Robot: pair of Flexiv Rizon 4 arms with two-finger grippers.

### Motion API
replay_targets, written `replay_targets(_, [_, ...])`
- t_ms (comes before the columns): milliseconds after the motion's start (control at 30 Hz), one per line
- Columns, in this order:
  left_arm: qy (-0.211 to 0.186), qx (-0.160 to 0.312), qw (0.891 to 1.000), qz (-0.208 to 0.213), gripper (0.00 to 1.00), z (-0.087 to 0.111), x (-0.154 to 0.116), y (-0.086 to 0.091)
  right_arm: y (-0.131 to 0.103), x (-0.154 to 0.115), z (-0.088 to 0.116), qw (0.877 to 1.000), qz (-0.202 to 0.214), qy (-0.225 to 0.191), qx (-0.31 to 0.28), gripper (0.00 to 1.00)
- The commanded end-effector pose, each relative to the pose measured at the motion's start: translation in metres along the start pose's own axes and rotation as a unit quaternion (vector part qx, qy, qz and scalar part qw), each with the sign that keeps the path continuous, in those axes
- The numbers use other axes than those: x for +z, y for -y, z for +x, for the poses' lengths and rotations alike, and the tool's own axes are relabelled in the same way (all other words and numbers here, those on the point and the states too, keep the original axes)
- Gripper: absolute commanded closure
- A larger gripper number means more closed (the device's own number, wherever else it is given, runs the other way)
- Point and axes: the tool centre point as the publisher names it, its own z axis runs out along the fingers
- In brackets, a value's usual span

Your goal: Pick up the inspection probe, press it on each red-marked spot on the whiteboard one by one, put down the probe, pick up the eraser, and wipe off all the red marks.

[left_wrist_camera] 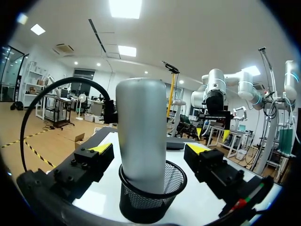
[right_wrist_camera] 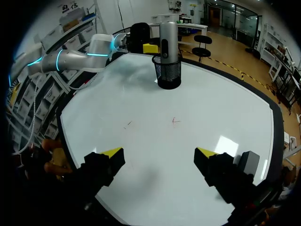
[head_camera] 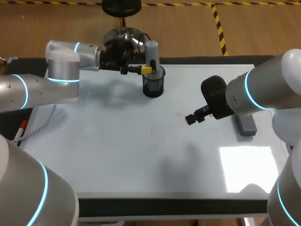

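Two red marks [head_camera: 178,114] dot the whiteboard [head_camera: 117,160] from the head view, the probe [head_camera: 151,54] upright in a mesh cup [head_camera: 153,87]. Left wrist view: left jaws open either side of the probe [left_wrist_camera: 141,132], not touching. Right wrist view: right jaws wide open, empty, eraser [right_wrist_camera: 249,162] just beside them.

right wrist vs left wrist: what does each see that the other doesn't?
Only right wrist: the faint red marks on the whiteboard, and the eraser lying beside the open right gripper.
Only left wrist: the gap on each side between the probe and the open left gripper, so no grasp yet.
Both: the probe standing upright in the cup, the whiteboard, and the other arm's gripper farther off.
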Motion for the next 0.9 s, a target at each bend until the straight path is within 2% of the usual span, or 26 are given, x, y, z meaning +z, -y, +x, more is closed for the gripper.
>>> replay_targets(33, [0.004, 0.001, 1.0, -0.001, 0.0, 0.004, -0.003, 0.002, 0.0, -0.001, -0.001, 1.0, 0.001, -0.001, 0.0, 0.0])
replay_targets(900, [0.032, 0.006, 0.999, 0.01, 0.0, 0.008, -0.027, 0.002, 0.0, -0.001, -0.001, 1.0, 0.001, -0.001, 0.0, 0.0])
